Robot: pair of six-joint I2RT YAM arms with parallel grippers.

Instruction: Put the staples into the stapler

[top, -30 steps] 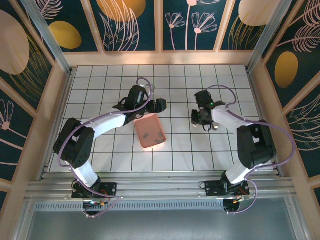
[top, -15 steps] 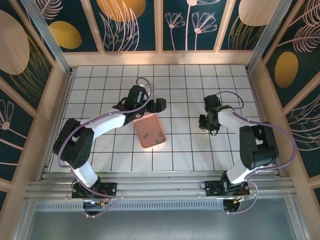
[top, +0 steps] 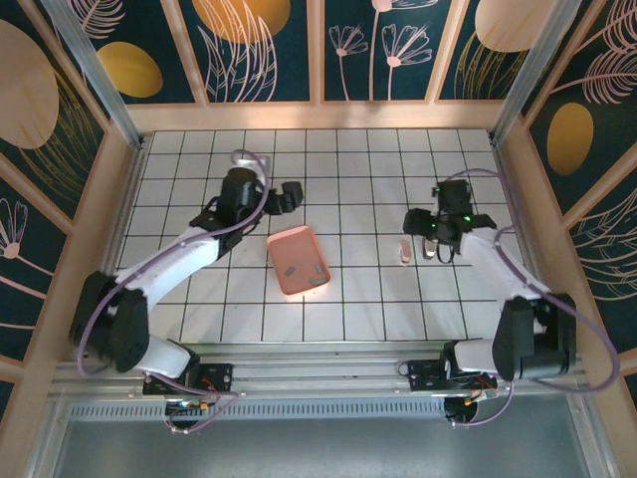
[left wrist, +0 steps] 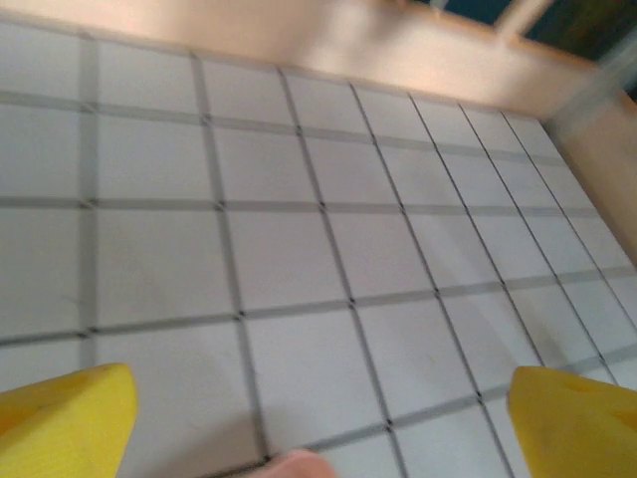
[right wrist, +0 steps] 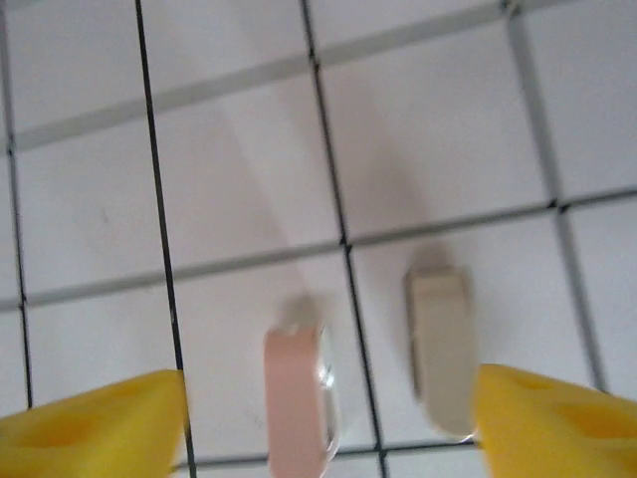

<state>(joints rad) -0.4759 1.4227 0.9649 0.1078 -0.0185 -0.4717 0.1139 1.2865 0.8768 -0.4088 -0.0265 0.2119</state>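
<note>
The stapler lies on the tiled table right of centre. In the right wrist view it shows as a pale pink piece beside an off-white piece, both flat on the tiles. My right gripper hovers just right of it; the right gripper is open, its yellow fingertips wide on either side and touching neither piece. Small dark strips, the staples, lie in the salmon-pink tray. My left gripper hangs behind the tray; the left gripper is open and holds nothing.
The tray sits mid-table between the two arms. Wooden walls close the table at the back and both sides. A blurred pink edge pokes in at the bottom of the left wrist view.
My right gripper has opened and let go of the stapler, which now lies on the tiles; that arm swung right. The left gripper pulled back and left from the tray and opened wider.
</note>
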